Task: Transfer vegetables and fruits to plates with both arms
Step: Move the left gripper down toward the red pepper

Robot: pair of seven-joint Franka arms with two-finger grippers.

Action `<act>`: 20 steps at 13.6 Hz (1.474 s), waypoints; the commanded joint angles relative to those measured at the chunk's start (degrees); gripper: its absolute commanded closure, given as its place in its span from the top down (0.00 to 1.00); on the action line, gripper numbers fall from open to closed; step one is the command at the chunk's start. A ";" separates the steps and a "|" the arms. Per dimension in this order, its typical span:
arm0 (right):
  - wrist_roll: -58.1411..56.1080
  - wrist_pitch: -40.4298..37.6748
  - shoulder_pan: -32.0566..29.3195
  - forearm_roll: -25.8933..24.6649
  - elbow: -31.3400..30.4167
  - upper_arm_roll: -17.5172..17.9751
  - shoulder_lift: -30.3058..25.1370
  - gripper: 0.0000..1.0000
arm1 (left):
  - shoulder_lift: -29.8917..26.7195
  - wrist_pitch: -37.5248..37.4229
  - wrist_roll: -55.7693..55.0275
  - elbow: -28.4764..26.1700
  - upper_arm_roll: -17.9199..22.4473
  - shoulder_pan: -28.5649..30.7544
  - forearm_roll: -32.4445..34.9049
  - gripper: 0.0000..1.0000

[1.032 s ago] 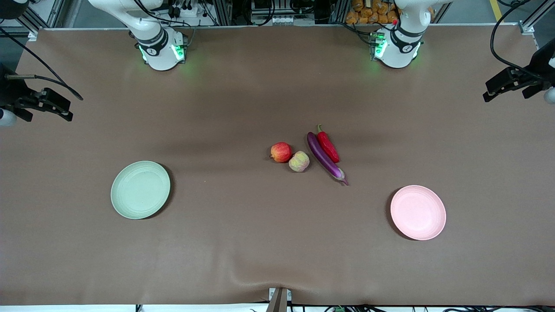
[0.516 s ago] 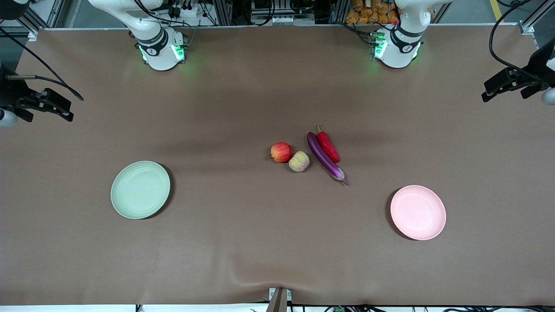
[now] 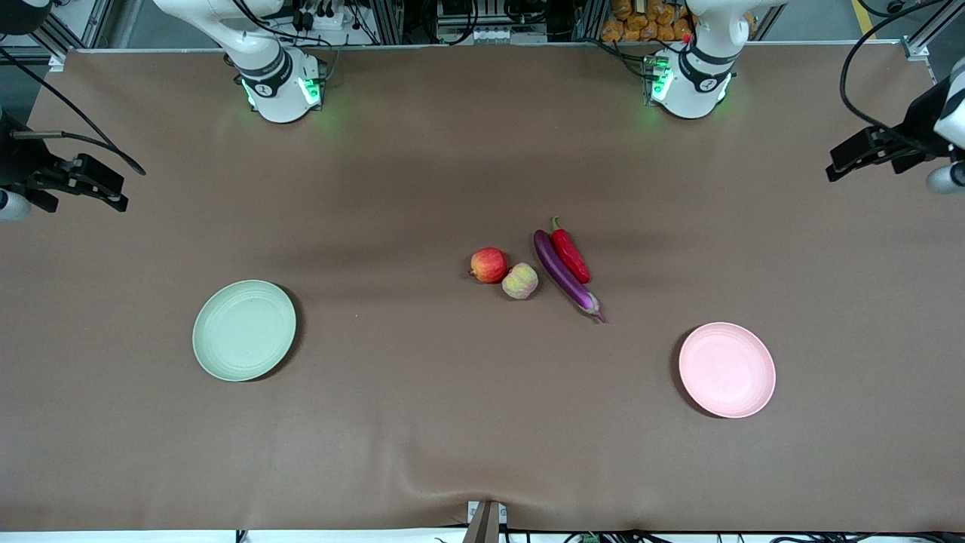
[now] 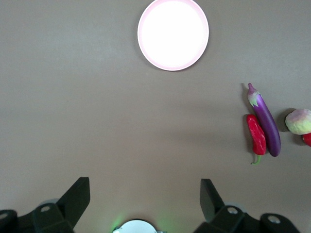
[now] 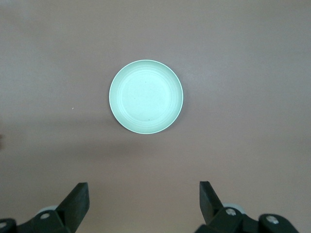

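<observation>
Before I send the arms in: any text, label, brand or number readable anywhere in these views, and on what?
No text can be read in any view.
Right arm's base collar: a small dark mark, too small to read.
Left arm's base collar: a similar mark, too small to read.
Pale green round plate, pale pink round plate, red apple, pale yellow-green fruit, purple eggplant, red chili pepper: no markings.

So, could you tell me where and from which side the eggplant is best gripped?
Probably mid-body, from straight above. The eggplant lies flat and slanted on the table, its stem end nearer the front camera. The chili lies against its upper half, toward the left arm's end, so a finger fits more easily lower down, where both flanks are free. Set the pincer across its width.
</observation>
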 commanded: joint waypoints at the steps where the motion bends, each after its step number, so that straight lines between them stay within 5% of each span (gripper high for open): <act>1: -0.39 -0.29 -0.14 0.17 0.87 0.24 0.34 1.00 | 3.09 0.26 -4.44 0.49 -1.98 -0.15 -0.86 1.00; 8: -0.39 -0.21 -0.06 0.17 0.87 0.24 0.34 1.00 | 6.17 18.42 -14.71 -12.06 -10.23 -0.16 -0.95 1.00; 11: -0.30 -0.29 -0.06 0.26 0.87 0.24 0.34 1.00 | 12.13 26.08 -19.90 -12.87 -13.58 -0.50 -0.95 1.00; 20: -0.21 -0.56 0.30 0.26 0.78 0.33 0.34 1.00 | 23.75 37.69 -42.76 -15.86 -13.85 -12.63 -0.16 1.00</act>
